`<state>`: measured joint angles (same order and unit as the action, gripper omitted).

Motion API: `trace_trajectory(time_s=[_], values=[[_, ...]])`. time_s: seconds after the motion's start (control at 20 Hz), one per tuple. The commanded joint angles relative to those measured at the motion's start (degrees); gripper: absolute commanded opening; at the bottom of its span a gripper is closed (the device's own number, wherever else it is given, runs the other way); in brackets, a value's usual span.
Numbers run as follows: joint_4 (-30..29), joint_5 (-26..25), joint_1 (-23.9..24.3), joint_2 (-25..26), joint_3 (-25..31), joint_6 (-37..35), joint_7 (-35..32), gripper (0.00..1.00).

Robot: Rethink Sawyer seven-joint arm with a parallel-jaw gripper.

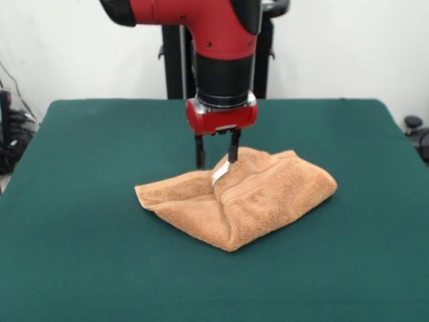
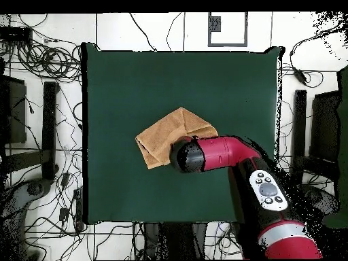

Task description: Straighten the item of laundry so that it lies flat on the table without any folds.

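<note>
Orange-tan towel (image 1: 244,198): crumpled in a folded heap near the middle of the table, not flat; several layers lapped over one another, a pointed corner toward the camera in the front view, another corner lying out flat to the picture's left.
Towel in the overhead view (image 2: 165,138): rough diamond shape on the green, its robot-side edge hidden under the arm.
Tag (image 1: 219,176): small, white, at the towel's raised far edge, just below one fingertip.
Stripe band (image 1: 249,185): faint woven ridge running across the upper fold.
Table (image 1: 80,201): dark green felt-like top, bare on all sides of the towel.
Gripper (image 1: 216,159): pointing straight down at the towel's far edge; two black fingers set apart with a clear gap between them; one finger (image 1: 200,153) behind the cloth's far edge, the other reaching down to the raised fold beside the tag; no cloth pinched between the tips, so the towel is not held.
Arm (image 2: 224,151): red and black, reaching from the robot's side over the table, its wrist above the towel's near-robot edge in the overhead view.
Cables (image 2: 47,58): tangled on the floor around the table.
</note>
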<state>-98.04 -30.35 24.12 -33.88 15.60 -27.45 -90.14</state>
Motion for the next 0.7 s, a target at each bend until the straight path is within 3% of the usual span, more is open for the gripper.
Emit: trace_trajectory(time_s=[0.05,0.7], values=[[-1.0,-3.2,-1.3,3.8,7.9,1.8,4.5,1.00],[-1.0,-3.4,-0.7,3.8,10.4,2.2,2.9,1.00]])
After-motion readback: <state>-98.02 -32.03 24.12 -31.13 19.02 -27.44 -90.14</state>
